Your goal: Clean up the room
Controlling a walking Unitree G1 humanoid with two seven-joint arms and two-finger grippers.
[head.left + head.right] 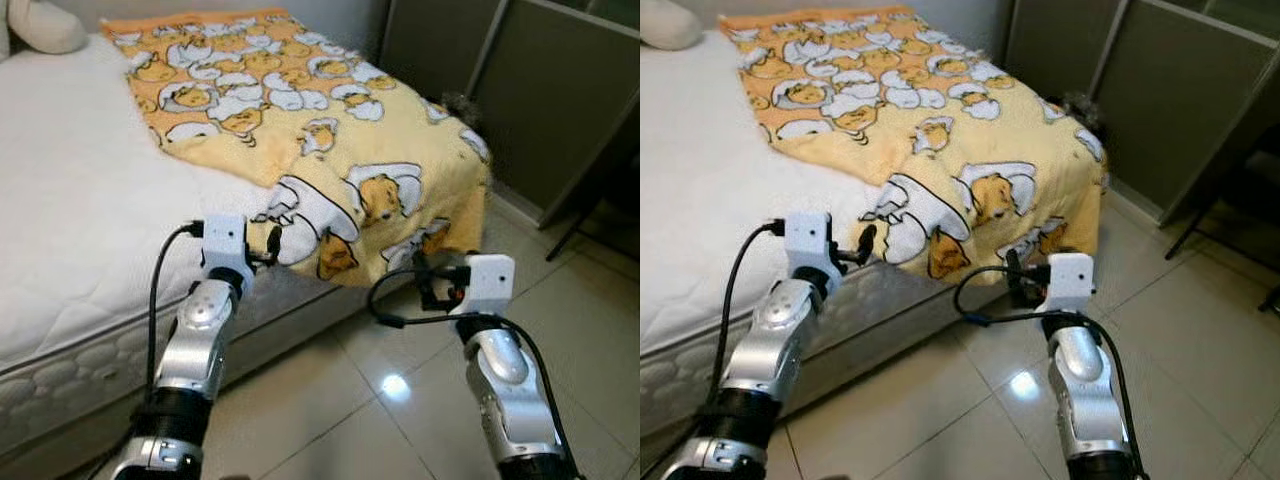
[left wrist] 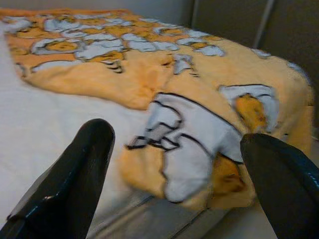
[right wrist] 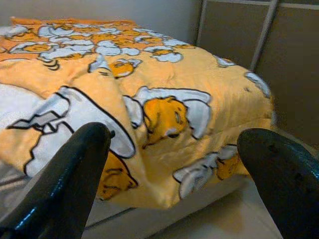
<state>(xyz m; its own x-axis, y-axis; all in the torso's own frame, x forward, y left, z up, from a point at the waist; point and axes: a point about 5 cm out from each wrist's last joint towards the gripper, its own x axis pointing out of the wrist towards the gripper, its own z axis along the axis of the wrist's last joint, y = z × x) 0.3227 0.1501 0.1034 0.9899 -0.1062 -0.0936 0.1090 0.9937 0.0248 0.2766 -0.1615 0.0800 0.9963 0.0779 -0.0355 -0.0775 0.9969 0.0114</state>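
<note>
Here we hold both arms out low in front of us, above the glossy tiled floor (image 1: 330,400) at the foot of the bed (image 1: 70,230). Our left gripper (image 2: 177,164) points at the mattress edge, its fingers (image 2: 75,174) spread wide apart with nothing between them; just ahead of it lies the near fold of the blanket (image 1: 330,170). Our right gripper (image 3: 172,169) is raised over the floor beside the bed's corner, its fingers (image 3: 279,174) likewise wide apart and empty, aimed at the part of the blanket that hangs over that corner. Neither gripper touches the cloth.

The blanket is yellow and orange, printed with white egg-shell cartoon figures. It lies rumpled and slantwise across the right half of the bed, one edge folded back on itself near the mattress edge, one corner draping down the side toward the floor. To the left of it the white quilted mattress is bare.

Farther off, at the head of the bed, rests a pale plush toy. Beyond the bed's right side stand dark grey wardrobe doors (image 1: 540,90), and a thin dark leg of some stand (image 1: 585,215) slants down to the floor in front of them.
</note>
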